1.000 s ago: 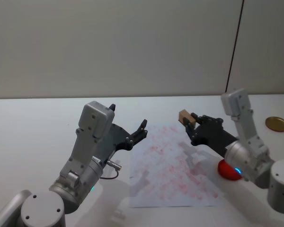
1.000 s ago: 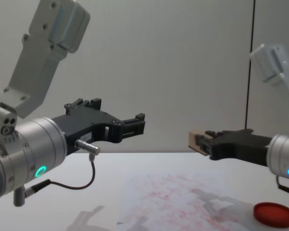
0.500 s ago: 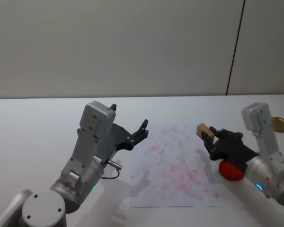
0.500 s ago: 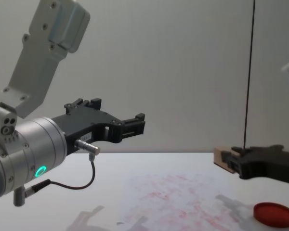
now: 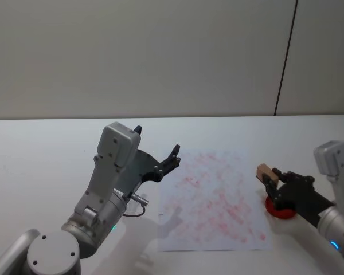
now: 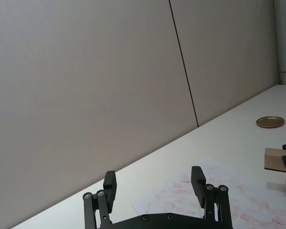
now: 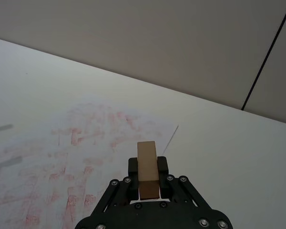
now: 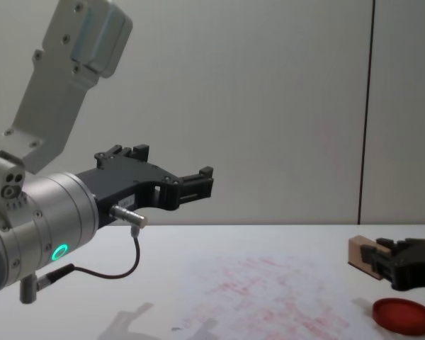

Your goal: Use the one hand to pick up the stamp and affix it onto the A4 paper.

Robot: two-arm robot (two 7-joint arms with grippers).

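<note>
We are seeing the right black two-fingered pincer point(image 5: 270, 179) clamping the small light tan wooden stamp block point(image 5: 265, 171), hovering above the flat round red dish point(image 5: 278, 209) on the white table point(image 5: 40, 149), at 3 o'clock of the white red-marked A4 paper point(image 5: 212, 200). Left pincer point(image 5: 173, 156) is hanging spread apart at the paper's 9 o'clock.

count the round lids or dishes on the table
2. A red dish lies on the table by the paper's right edge, below the right gripper. A gold lid sits farther back on the right.
</note>
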